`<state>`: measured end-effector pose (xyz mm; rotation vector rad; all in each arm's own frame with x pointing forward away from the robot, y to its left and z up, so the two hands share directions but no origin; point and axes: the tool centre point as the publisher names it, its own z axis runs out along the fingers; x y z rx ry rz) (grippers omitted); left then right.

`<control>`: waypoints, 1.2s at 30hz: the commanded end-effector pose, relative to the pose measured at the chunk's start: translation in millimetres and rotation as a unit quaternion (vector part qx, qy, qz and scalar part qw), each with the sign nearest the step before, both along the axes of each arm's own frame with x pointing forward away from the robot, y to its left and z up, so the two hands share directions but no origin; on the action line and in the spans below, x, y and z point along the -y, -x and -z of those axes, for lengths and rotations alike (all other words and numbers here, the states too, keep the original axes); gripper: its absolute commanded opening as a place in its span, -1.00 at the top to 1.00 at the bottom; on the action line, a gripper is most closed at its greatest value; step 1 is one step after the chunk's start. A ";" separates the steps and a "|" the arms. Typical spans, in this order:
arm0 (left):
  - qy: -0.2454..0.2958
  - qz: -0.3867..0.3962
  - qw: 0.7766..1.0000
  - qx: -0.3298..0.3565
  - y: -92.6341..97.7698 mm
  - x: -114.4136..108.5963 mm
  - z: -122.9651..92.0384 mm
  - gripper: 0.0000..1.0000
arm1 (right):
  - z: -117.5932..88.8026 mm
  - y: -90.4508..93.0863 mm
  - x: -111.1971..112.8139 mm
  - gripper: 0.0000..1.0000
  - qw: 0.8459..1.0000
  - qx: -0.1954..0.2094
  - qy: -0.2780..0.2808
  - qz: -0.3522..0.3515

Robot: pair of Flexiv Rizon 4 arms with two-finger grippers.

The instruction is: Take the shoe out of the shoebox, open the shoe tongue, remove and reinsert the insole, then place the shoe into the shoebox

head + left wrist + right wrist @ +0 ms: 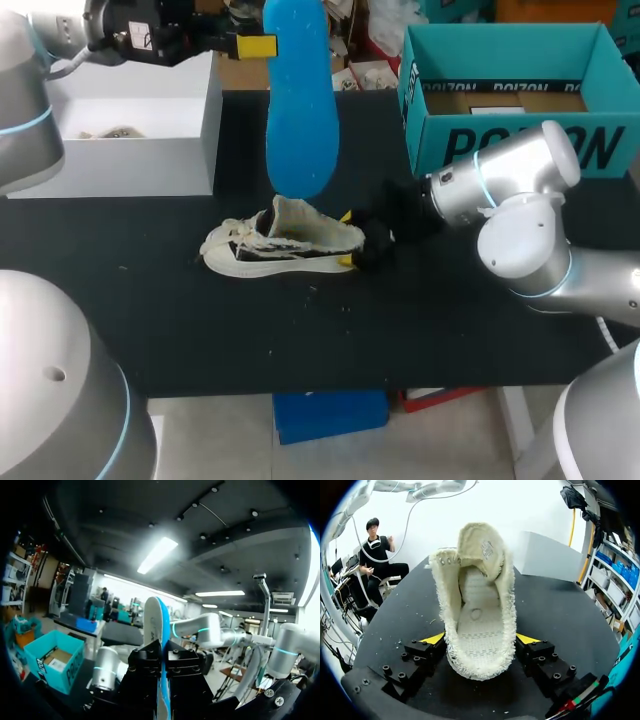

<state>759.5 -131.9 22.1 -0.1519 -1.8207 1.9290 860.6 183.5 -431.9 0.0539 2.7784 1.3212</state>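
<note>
A cream low shoe [270,245] stands on its sole on the black table, toe to the left and opening facing up. My right gripper [345,240] is opening around it at the heel, one yellow tip on each side. In the right wrist view the shoe [480,595] fills the space between the fingers of that gripper [480,640], its tongue pulled up and its inside bare. The blue insole [300,110] hangs upright above the shoe, with my left gripper [262,45] shut on its upper end. In the left wrist view the insole [154,622] stands edge-on between the closed fingers of the left gripper [162,652].
The open teal shoebox [510,140] stands at the back right, behind my right arm, and also shows in the left wrist view as the teal shoebox [52,662]. A white box [140,150] sits at the back left. Small crumbs lie on the table near the shoe.
</note>
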 end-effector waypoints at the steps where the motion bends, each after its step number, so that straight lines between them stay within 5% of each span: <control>1: -0.001 -0.002 1.000 0.000 1.2 0.4 0.6 1.00 | -6.6 2.4 12.3 -1.00 0.998 -0.005 0.055 0.010; 14: -0.001 -0.002 1.000 0.000 1.2 0.4 0.6 1.00 | -24.6 9.2 24.0 -1.00 0.980 0.005 0.201 0.002; 36: -0.001 -0.002 1.000 0.000 1.2 0.4 0.6 1.00 | -43.1 0.7 13.4 -1.00 0.916 -0.006 0.402 -0.006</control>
